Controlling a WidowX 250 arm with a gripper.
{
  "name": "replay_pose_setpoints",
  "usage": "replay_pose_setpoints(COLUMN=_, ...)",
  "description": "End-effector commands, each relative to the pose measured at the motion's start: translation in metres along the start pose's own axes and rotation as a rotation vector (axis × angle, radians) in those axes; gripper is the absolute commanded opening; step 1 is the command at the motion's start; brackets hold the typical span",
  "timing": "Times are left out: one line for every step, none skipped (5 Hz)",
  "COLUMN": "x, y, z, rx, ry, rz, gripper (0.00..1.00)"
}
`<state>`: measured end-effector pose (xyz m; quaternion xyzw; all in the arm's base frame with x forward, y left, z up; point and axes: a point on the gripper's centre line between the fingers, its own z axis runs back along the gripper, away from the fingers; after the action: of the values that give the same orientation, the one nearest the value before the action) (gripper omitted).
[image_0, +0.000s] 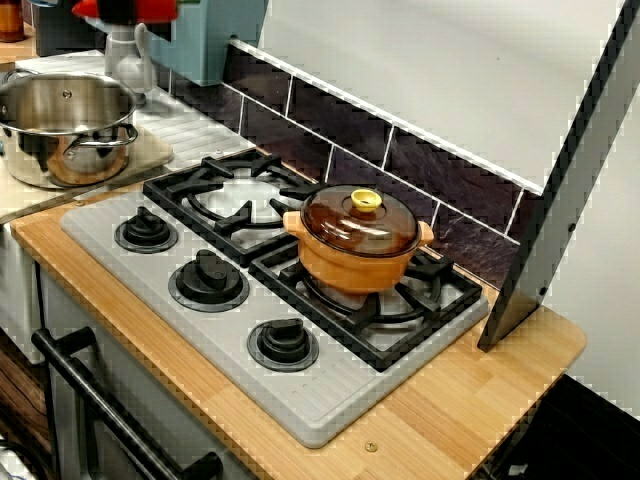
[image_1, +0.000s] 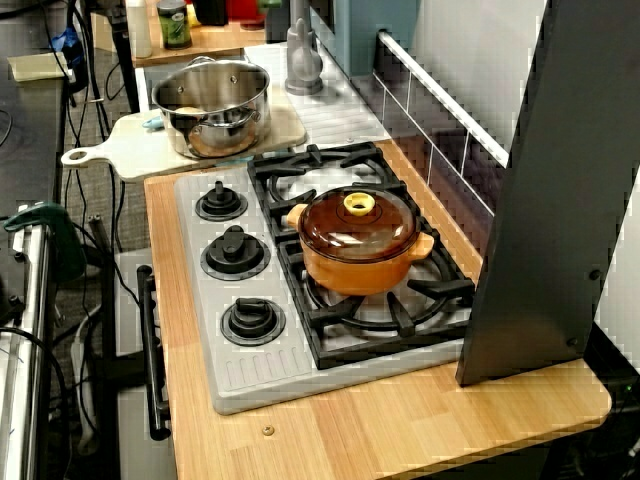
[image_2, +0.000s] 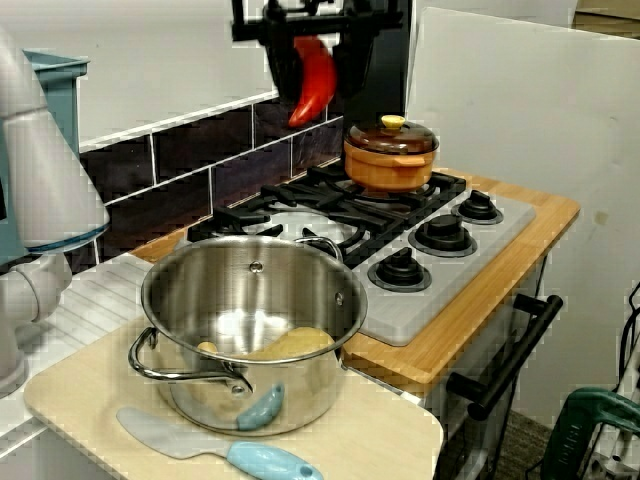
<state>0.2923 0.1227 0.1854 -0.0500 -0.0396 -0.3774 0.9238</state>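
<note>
Evidently, your pincer (image_2: 312, 58) is closed on a red pepper (image_2: 310, 90). In the view from behind the steel pot, its black fingers clamp the upper part from both sides. The pepper is glossy, smooth and tapered, curving to a blunt point that hangs downward. It is held in the air, touching nothing else. In this view it shows against the pale wall and the dark tile (image_2: 180, 140), just left of the orange pot (image_2: 390, 165) and higher than it. You cannot tell from these views exactly which spot lies beneath it.

The orange pot is round and matt, with two small lug handles. It sits on the far burner under a domed brown glass lid (image_0: 350, 228) with a yellow knob (image_0: 366, 200). The grates (image_0: 230, 200) are black, heavy and angular. They rest on a grey ribbed hob (image_0: 310, 410) with three round black dials (image_0: 208, 277) in a row along its front. The hob is set into a pale wooden desk (image_0: 480, 400) with visible plank joints.

Well apart from the pepper, a polished steel pot (image_2: 300, 390) with wire loop handles stands on a cream cutting board (image_2: 90, 390). A few pale yellowish lumps lie in the pot's bottom. A spatula (image_2: 260, 460) with a grey blade and a light blue handle lies on the board just in front of the pot.
</note>
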Motion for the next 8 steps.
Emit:
replay_pose_setpoints(x=0.010, y=-0.014, z=0.027, rx=0.086, ry=-0.030, rz=-0.032, gripper=0.00)
replay_pose_setpoints(x=0.014, y=-0.020, z=0.029, rx=0.073, ry=-0.040, rz=-0.051, gripper=0.00)
replay_pose_setpoints(x=0.019, y=-0.030, z=0.035, rx=0.071, ry=-0.046, rz=-0.071, gripper=0.00)
replay_pose_setpoints(x=0.024, y=-0.038, z=0.039, rx=0.058, ry=-0.048, rz=-0.093, gripper=0.00)
replay_pose_setpoints(x=0.032, y=-0.047, z=0.036, rx=0.056, ry=-0.051, rz=-0.118, gripper=0.00)
replay_pose_setpoints(x=0.041, y=-0.059, z=0.034, rx=0.084, ry=-0.084, rz=-0.156, gripper=0.00)
replay_pose_setpoints(x=0.046, y=-0.066, z=0.031, rx=0.053, ry=-0.095, rz=-0.201, gripper=0.00)
replay_pose_setpoints(x=0.053, y=-0.073, z=0.028, rx=0.024, ry=-0.099, rz=-0.226, gripper=0.00)
